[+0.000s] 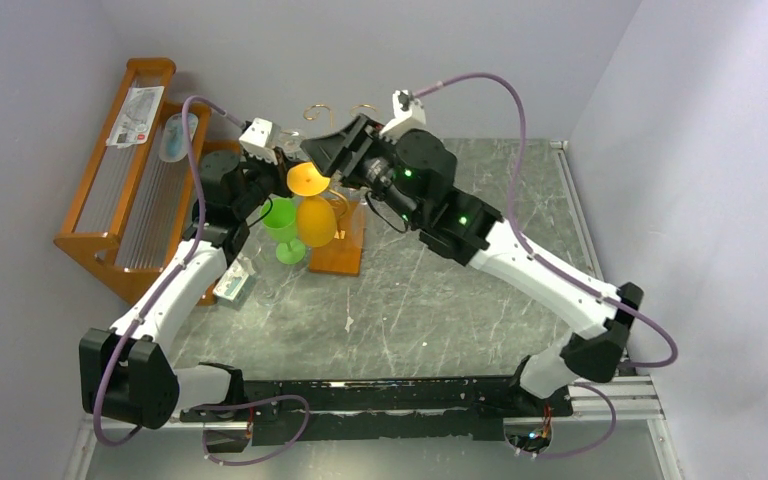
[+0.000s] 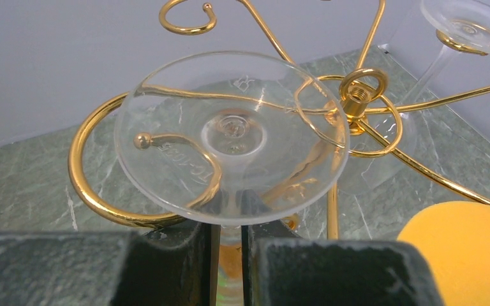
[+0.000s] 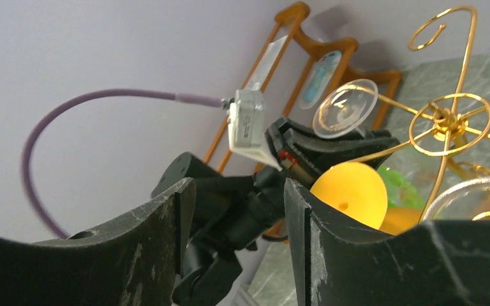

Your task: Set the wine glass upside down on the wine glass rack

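The left gripper [image 2: 231, 255] pinches the wine glass [image 2: 230, 137] stem, foot rim just above its fingers, overlapping a wine glass rack [image 2: 357, 95] curl. The right gripper [image 3: 233, 242] stands open, empty.

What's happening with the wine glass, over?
Left tool shut on clear wine glass stem, foot up. Right tool open, empty. Glass at gold rack curl; orange glass close beside.
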